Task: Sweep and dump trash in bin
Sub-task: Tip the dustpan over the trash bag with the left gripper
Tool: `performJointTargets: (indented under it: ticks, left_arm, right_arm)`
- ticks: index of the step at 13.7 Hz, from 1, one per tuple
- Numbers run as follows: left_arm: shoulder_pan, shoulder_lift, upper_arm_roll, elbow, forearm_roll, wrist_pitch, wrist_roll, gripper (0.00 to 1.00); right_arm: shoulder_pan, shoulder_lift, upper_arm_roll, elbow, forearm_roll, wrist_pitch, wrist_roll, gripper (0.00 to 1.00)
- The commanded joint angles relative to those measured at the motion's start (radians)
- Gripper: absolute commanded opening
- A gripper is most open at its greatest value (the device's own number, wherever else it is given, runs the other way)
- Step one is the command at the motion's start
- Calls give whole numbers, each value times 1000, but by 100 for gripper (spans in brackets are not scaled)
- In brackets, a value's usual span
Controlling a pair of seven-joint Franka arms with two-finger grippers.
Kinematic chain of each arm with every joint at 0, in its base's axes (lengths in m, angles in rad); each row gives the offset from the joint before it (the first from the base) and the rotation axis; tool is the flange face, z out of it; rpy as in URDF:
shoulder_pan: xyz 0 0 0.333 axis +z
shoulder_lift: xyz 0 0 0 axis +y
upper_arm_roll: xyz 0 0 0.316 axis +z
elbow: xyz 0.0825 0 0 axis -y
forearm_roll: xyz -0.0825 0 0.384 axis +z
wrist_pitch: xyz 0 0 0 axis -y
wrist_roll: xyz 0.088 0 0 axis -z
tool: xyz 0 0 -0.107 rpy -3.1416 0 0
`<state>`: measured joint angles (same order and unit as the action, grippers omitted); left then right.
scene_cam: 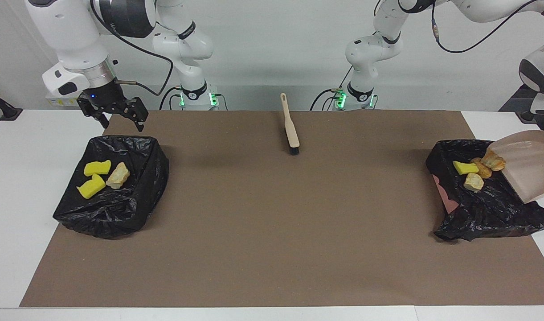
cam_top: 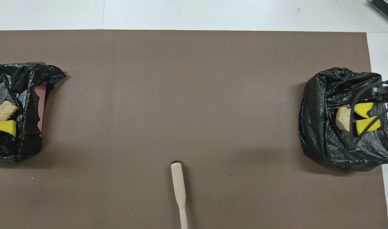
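Observation:
The trash lies in two black-bagged bins. In the bin (scene_cam: 116, 214) at the right arm's end are two yellow sponge chunks (scene_cam: 97, 167) and a tan bread piece (scene_cam: 118, 175); they also show in the overhead view (cam_top: 367, 124). In the bin (scene_cam: 490, 214) at the left arm's end are a yellow chunk (scene_cam: 465, 167), a tan piece (scene_cam: 473, 182) and orange-brown pieces (scene_cam: 493, 160) at the lip of a tilted beige dustpan (scene_cam: 528, 167). My right gripper (scene_cam: 123, 125) is open and empty over its bin's edge. My left gripper is out of view.
The beige hand brush (scene_cam: 291, 129) lies on the brown mat (scene_cam: 272, 223) near the robots, midway between the arms, bristles pointing away from them; it also shows in the overhead view (cam_top: 178, 190). A pink box wall (scene_cam: 450, 198) shows under the bag at the left arm's end.

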<state>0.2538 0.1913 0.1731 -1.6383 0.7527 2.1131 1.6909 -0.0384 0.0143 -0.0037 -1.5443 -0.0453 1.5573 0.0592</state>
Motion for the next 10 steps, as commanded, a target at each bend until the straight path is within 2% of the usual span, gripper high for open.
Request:
performJointTargets:
  ticks: [1,6,10]
  left_arm:
    - [-42,-15,-3,17,22,-59,-14,0]
    - [-70,-27,0,14,91,-100,-102,0]
    - [-90,-35,-1,17,218,-146,-139,0]
  right_arm:
    - [9,-34,1,-34,21,-16,17,100]
    - [0,-37,1,-39,19,-11,11,100]
    - [2,-36,1,-39,19,-11,11,100]
